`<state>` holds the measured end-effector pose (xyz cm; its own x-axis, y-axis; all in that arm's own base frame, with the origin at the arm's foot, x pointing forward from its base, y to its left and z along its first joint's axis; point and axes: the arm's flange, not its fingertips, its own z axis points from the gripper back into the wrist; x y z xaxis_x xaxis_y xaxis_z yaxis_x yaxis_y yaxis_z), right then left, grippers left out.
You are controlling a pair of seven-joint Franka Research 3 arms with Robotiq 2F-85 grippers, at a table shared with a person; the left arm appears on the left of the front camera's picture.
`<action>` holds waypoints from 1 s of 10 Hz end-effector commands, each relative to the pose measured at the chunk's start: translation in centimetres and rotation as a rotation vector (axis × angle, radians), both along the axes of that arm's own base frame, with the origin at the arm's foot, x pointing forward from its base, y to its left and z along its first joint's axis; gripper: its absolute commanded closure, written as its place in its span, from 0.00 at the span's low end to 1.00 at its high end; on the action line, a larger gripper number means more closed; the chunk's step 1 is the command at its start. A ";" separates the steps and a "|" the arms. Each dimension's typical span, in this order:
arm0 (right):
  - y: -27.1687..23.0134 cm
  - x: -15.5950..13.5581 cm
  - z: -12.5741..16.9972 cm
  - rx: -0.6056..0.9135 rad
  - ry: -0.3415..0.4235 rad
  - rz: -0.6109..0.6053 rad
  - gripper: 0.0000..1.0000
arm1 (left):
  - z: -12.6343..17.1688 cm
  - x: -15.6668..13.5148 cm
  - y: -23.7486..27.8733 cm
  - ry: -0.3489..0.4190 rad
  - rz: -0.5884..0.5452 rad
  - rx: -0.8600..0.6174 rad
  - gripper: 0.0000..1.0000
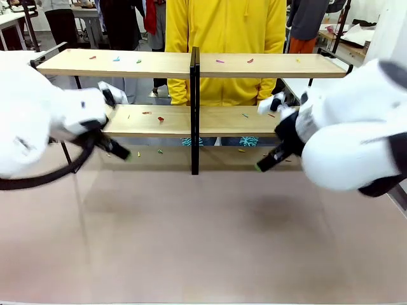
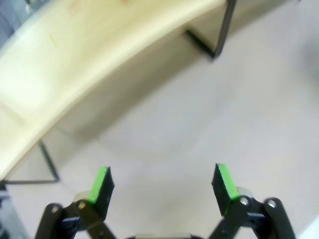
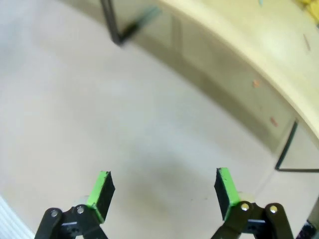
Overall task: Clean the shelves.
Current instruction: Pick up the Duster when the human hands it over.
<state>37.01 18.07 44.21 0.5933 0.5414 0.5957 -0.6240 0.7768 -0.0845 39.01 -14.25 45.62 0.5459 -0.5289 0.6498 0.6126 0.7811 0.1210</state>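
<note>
Your left gripper (image 1: 122, 153) and right gripper (image 1: 262, 165) hang at mid-height in the front view. The shelves (image 1: 146, 63) are just beyond them, with the black centre post (image 1: 194, 108) between the two. At the left wrist, your left gripper (image 2: 162, 180) stands wide and empty over the table (image 2: 199, 109), with the shelves (image 2: 75, 59) ahead at upper left. At the right wrist, your right gripper (image 3: 162, 183) gapes wide and empty, with the shelves (image 3: 264, 50) ahead at upper right.
</note>
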 end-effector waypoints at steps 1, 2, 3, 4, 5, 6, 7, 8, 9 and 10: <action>-5.2 -7.1 6.2 0.134 -0.022 0.072 0.00 | 3.4 -10.2 8.6 -0.134 -0.084 -0.109 0.00; -6.3 -8.3 8.1 0.159 -0.051 0.024 0.00 | 4.2 -12.2 10.4 -0.181 -0.151 -0.165 0.00; -7.4 -9.2 9.7 0.190 -0.081 0.005 0.00 | 4.6 -13.7 12.4 -0.232 -0.189 -0.246 0.00; -8.5 -10.0 11.3 0.233 -0.104 -0.023 0.00 | 4.8 -14.7 14.6 -0.271 -0.218 -0.338 0.00; -10.3 -10.5 13.2 0.308 -0.100 -0.078 0.00 | 4.6 -15.4 17.2 -0.291 -0.185 -0.454 0.00; -12.2 -10.6 14.6 0.366 -0.095 -0.152 0.00 | 4.3 -15.7 19.1 -0.288 -0.125 -0.527 0.00; -13.4 -10.4 15.3 0.380 -0.110 -0.217 0.00 | 4.5 -15.8 19.7 -0.292 -0.064 -0.531 0.00; -13.4 -10.2 15.6 0.389 -0.116 -0.235 0.00 | 4.8 -15.4 19.4 -0.289 -0.017 -0.533 0.00; -12.3 -9.8 15.5 0.385 -0.135 -0.293 0.00 | 5.3 -14.5 18.4 -0.270 0.138 -0.477 0.00; -10.6 -9.4 15.4 0.375 -0.130 -0.374 0.00 | 6.0 -13.8 17.0 -0.254 0.276 -0.421 0.00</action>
<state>27.79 4.71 61.49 0.6028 0.1013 0.7914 -0.3801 0.9086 0.1732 30.52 11.32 59.14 0.3490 -0.0794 0.9338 0.5255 0.8416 -0.1248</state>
